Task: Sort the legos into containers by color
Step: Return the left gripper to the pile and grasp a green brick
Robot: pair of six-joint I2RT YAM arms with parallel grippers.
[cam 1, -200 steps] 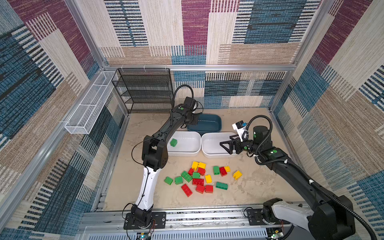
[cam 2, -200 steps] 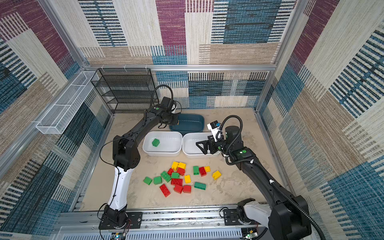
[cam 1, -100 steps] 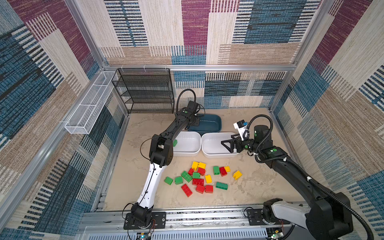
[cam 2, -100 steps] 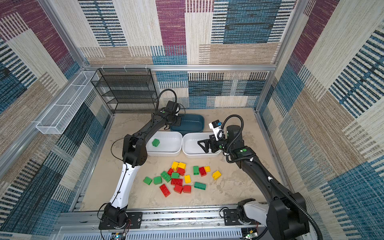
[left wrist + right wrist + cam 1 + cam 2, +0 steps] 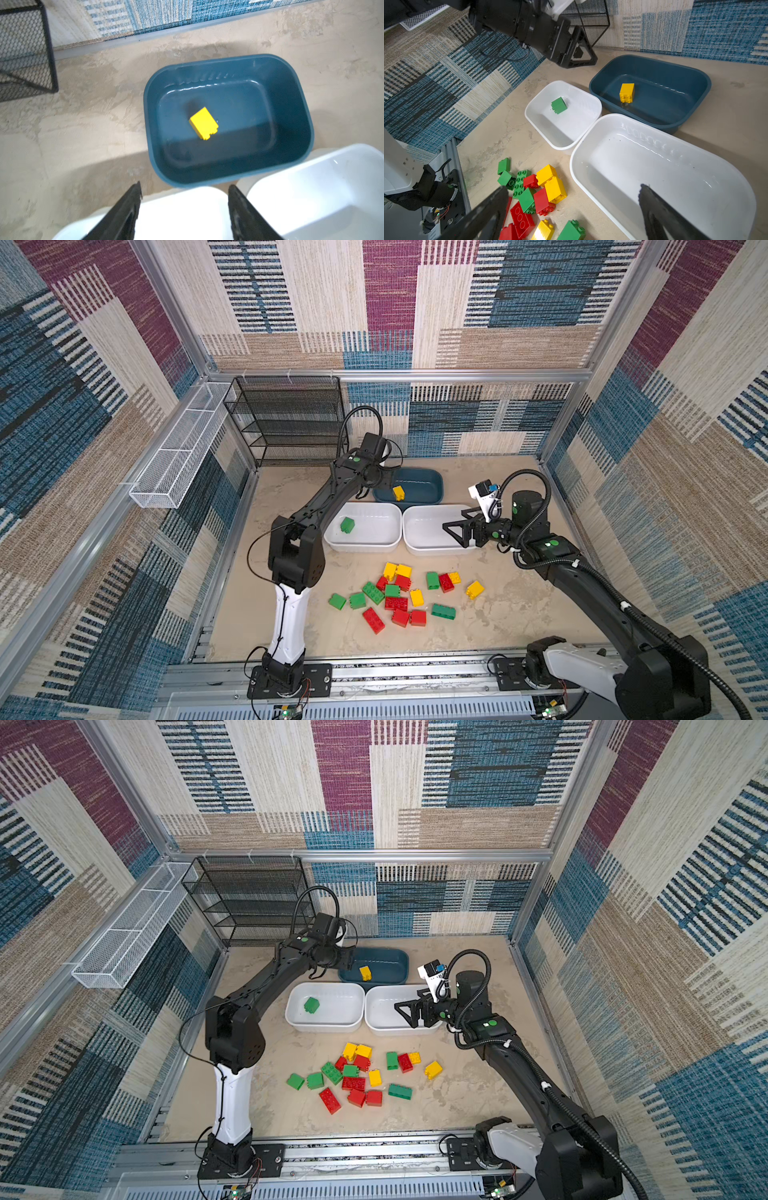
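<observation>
Nearest the front edge of the table [image 5: 519,614], the loose legos [image 5: 399,593] are seen scattered in a mixed cluster of red, green and yellow, none yet sorted. At the near side of that cluster a long red brick [image 5: 373,620] is laid flat, its long axis running diagonally to the front edge.

Behind the cluster, two white tubs are set side by side. A single green brick [image 5: 347,525] is held in the left white tub [image 5: 361,548]; nothing is seen in the right white tub [image 5: 428,551]. The right gripper [image 5: 573,188] is poised over the near right part of that tub, its jaws spread wide with nothing between them.

Farthest back, a yellow brick [image 5: 398,492] is found lying in the teal tub [image 5: 432,489], free of any jaw. The left gripper [image 5: 185,185] is held above the tub's near left rim, jaws parted and empty.

The remaining bricks lie toward the front edge from both grippers. The right gripper is judged the nearer, with only its own tub's rim between it and the cluster; the left white tub would have to be crossed by the left.
</observation>
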